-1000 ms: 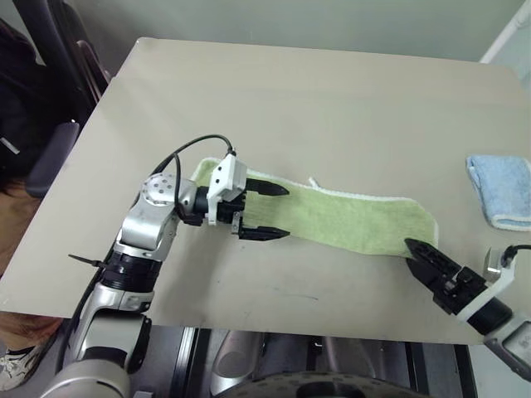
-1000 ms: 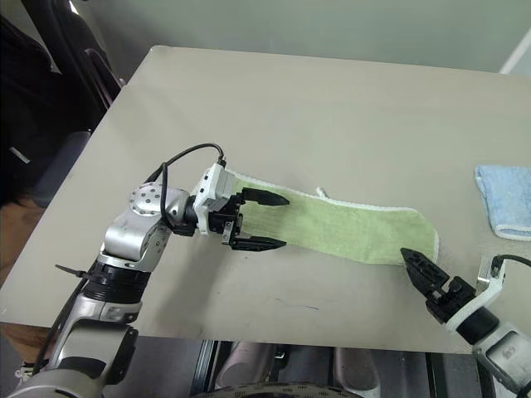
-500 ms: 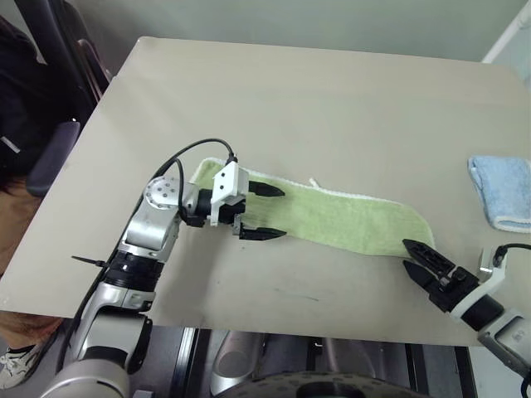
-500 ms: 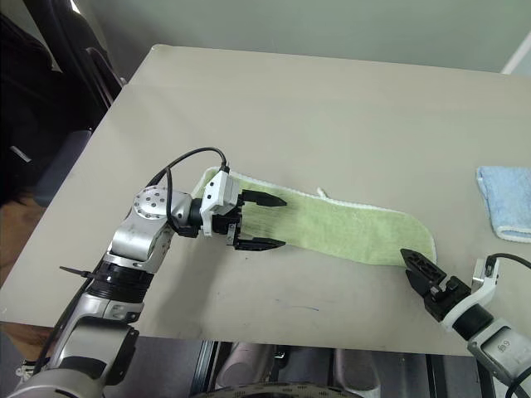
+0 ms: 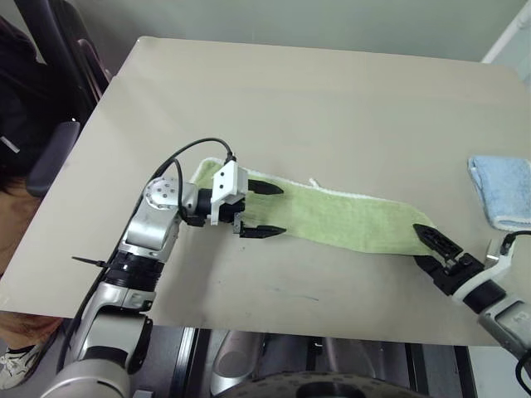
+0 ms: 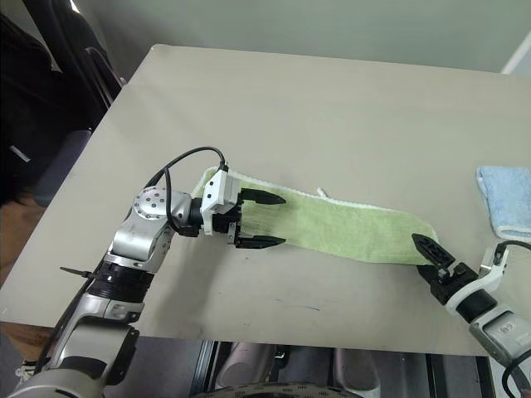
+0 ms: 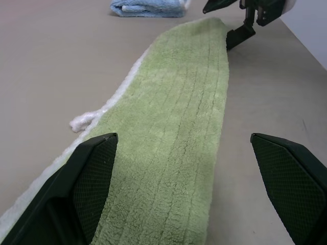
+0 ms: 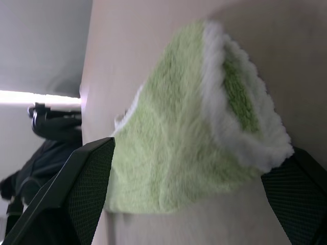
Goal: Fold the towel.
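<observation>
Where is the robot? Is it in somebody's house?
Probably not a house. It looks more like a workroom or lab: a plain beige table against a bare wall, a dark office chair beside it, and two towels laid out for practice, lime-green and blue.

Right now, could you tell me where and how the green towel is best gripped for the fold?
Probably at its two short ends. The towel lies flat in a long strip, already doubled lengthwise. The open left gripper straddles one end and the open right gripper faces the other, so each should come in endwise, low along the table, pinching both layers.
</observation>
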`<state>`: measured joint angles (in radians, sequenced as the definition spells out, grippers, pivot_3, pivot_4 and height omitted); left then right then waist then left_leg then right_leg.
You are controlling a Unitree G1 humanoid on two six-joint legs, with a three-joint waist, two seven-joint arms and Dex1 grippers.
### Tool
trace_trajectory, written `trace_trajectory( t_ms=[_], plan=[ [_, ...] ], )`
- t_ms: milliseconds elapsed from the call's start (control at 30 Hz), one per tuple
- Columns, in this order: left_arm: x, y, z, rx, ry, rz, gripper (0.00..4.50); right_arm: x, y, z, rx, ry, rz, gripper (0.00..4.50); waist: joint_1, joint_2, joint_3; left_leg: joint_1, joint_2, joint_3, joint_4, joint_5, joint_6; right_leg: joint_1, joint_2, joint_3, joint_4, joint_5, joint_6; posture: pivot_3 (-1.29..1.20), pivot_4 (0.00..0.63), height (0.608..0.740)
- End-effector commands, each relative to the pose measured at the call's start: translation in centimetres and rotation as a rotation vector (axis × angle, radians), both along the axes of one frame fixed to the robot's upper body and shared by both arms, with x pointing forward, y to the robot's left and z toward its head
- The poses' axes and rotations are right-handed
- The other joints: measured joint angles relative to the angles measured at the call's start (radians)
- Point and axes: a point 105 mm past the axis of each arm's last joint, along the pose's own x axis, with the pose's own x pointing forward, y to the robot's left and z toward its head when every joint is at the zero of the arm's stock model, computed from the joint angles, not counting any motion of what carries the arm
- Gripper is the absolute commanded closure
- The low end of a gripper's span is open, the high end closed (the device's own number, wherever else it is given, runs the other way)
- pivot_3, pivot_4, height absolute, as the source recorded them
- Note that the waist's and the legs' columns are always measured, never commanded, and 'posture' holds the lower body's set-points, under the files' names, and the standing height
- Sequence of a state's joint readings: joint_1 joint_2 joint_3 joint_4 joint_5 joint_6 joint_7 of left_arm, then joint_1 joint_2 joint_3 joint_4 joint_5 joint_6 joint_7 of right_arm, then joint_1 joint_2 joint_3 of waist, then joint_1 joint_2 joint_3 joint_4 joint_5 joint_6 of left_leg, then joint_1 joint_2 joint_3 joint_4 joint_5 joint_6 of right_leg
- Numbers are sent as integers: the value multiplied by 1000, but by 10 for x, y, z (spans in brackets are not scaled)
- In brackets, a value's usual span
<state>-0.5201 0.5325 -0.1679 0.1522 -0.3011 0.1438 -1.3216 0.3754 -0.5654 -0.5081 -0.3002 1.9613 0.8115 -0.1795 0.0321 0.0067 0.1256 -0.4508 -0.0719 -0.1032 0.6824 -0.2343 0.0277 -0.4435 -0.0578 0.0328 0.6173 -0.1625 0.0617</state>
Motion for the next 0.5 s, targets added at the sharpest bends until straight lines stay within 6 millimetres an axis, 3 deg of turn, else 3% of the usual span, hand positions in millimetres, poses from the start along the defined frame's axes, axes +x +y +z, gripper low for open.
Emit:
trace_trajectory(
  t_ms=[33,233,333,500],
  plan=[
    [2,1,11,-17,-51,6,0,2,-13,6,-18,-11,-49,14,0,0,0,0,0,0,0,0,0,0,0,0,0,0,0,0,150,733],
    [5,1,14,-20,-62,15,0,3,-7,11,-24,-31,-12,14,0,0,0,-1,0,0,0,1,0,2,0,0,-6,3,2,0,150,733],
    [5,0,14,-22,-66,16,0,5,-8,9,-34,-17,-27,623,0,0,0,-1,0,0,0,1,0,2,0,0,-7,3,2,0,150,733],
    [5,0,15,-22,-69,17,0,2,-10,11,-44,-26,-21,2301,0,0,0,-1,0,0,0,0,-1,2,0,0,-7,3,1,0,150,733]
  ],
)
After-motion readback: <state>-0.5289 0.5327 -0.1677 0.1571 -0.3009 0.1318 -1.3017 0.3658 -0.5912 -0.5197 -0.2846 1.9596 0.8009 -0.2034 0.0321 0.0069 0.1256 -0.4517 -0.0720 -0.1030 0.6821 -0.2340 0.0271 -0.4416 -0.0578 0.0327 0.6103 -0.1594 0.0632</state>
